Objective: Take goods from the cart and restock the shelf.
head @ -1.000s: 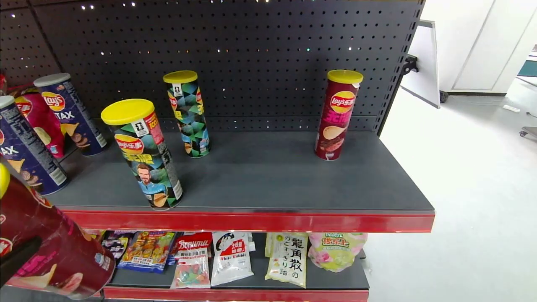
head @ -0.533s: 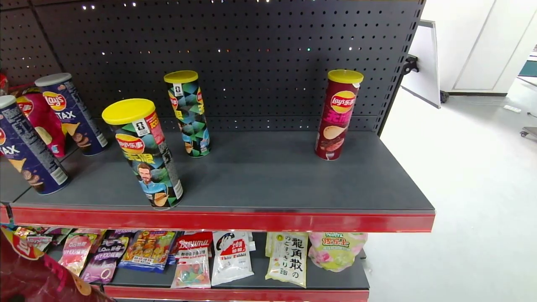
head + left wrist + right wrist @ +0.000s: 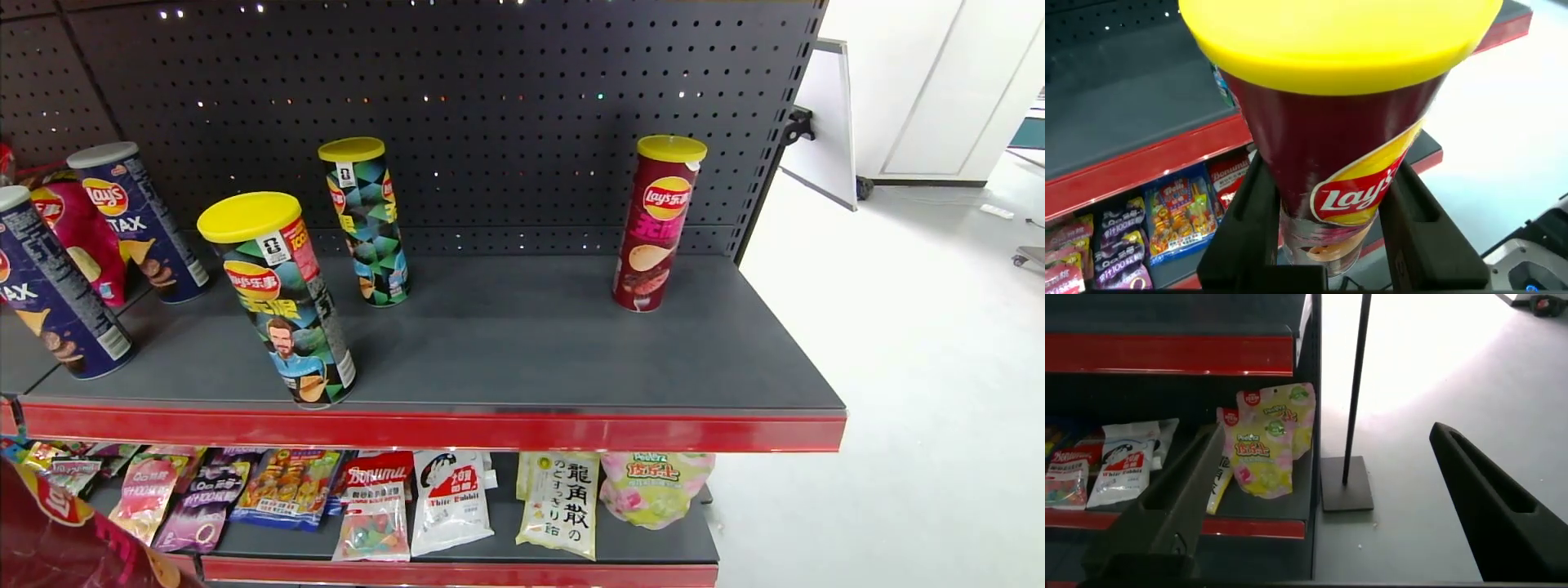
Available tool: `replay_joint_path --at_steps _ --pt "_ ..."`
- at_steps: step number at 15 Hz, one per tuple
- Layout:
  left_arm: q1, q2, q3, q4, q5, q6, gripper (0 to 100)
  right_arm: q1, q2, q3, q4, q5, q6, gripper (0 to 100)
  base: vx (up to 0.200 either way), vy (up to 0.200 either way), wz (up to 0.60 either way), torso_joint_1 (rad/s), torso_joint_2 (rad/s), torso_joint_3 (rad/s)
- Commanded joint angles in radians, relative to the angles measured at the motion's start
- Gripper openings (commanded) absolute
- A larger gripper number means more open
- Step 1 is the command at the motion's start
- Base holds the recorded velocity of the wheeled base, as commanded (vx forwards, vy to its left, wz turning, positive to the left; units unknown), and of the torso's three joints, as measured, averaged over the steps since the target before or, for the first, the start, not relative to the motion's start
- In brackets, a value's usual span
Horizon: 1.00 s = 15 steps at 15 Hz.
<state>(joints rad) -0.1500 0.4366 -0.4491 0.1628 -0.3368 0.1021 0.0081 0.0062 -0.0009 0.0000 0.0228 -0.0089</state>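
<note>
My left gripper (image 3: 1331, 173) is shut on a dark red chip can (image 3: 1347, 155) with a yellow lid, its black fingers (image 3: 1249, 224) clamping the can's sides. The same can pokes into the head view's lower left corner (image 3: 57, 543), below and in front of the red shelf edge (image 3: 490, 430). On the grey shelf stand a green patterned can (image 3: 277, 298) near the front, another green can (image 3: 365, 220) at the back and a matching dark red can (image 3: 657, 224) at the right. My right gripper (image 3: 1328, 433) is open with nothing in it, low beside the shelf's end.
Blue cans (image 3: 49, 286) and a pink bag (image 3: 77, 233) crowd the shelf's left. Snack bags (image 3: 449, 502) fill the lower shelf. The shelf is bare between the green cans and the red can. A black stand pole (image 3: 1351, 392) rises from the floor right of the shelf.
The held red can has dropped from beside the shelf's front left to the head view's bottom left corner. Everything on the shelf has stayed put.
</note>
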Motion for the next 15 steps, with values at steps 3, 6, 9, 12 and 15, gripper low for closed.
replay_joint_path --at_steps 3,6,9,12,15 --pt "-0.002 0.016 0.003 -0.002 -0.06 -0.01 0 0.003 0.014 0.001 -0.002 0.003 0.0 100 0.0 0.0 0.0 0.0 0.0 0.0" --pt "0.0 0.013 0.004 -0.002 -0.091 -0.009 0 0.003 0.014 0.001 -0.003 0.014 -0.005 100 0.0 0.0 0.0 0.0 0.0 0.0" --pt "0.0 0.016 -0.003 -0.003 -0.09 -0.009 0 0.003 0.011 0.001 -0.005 0.022 -0.008 100 0.0 0.0 0.0 0.0 0.0 0.0" --pt "0.0 0.024 -0.011 -0.003 -0.094 -0.007 0 0.041 0.411 -0.401 -0.015 0.105 0.144 100 0.0 0.0 0.0 0.0 0.0 0.0" --pt "0.0 0.048 -0.014 -0.009 -0.093 0.001 0 0.136 0.756 -0.516 -0.152 0.19 0.187 100 0.0 0.0 0.0 0.0 0.0 0.0"
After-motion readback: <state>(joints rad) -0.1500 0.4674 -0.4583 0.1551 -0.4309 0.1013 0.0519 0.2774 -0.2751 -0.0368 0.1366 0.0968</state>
